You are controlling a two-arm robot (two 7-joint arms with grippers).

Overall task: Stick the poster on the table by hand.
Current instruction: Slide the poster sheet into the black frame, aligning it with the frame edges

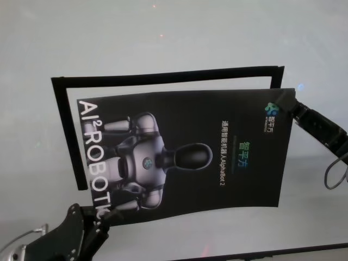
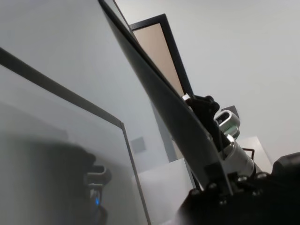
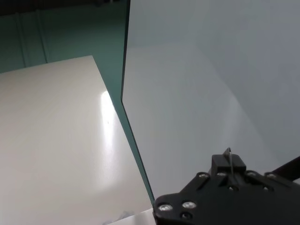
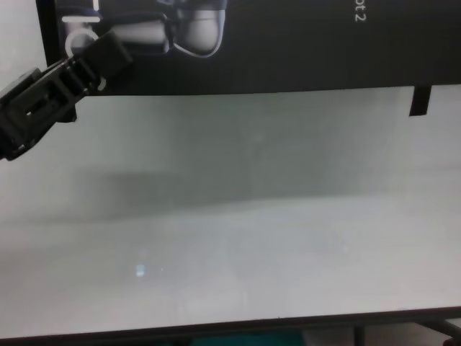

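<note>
Nearest the head camera, the left gripper (image 1: 100,215) reaches up from the lower left and its fingers are closed on the near left corner of the poster (image 1: 185,155). In the chest view the same gripper (image 4: 108,50) meets the poster's (image 4: 288,43) lower edge at the upper left, above a broad stretch of pale worktop (image 4: 238,238).

At the far right corner, the right gripper (image 1: 288,103) comes in from the right side and its fingers pinch that corner of the sheet. Between the two grips the poster hangs above the worktop (image 1: 163,38), slanted, with its near edge bowing slightly. From the left wrist view the sheet (image 2: 159,98) runs edge-on as a thin dark line lifted off the surface, with the right gripper (image 2: 201,105) at its far end.

Printed on the black sheet are a grey-white robot figure, large white letters along the left side and smaller lettering to the right of the figure.

A black tape outline (image 1: 163,76) lies on the worktop, showing along the far side and the left side of the poster; the sheet overlaps it but sits askew to it.

No containers are in view.
</note>
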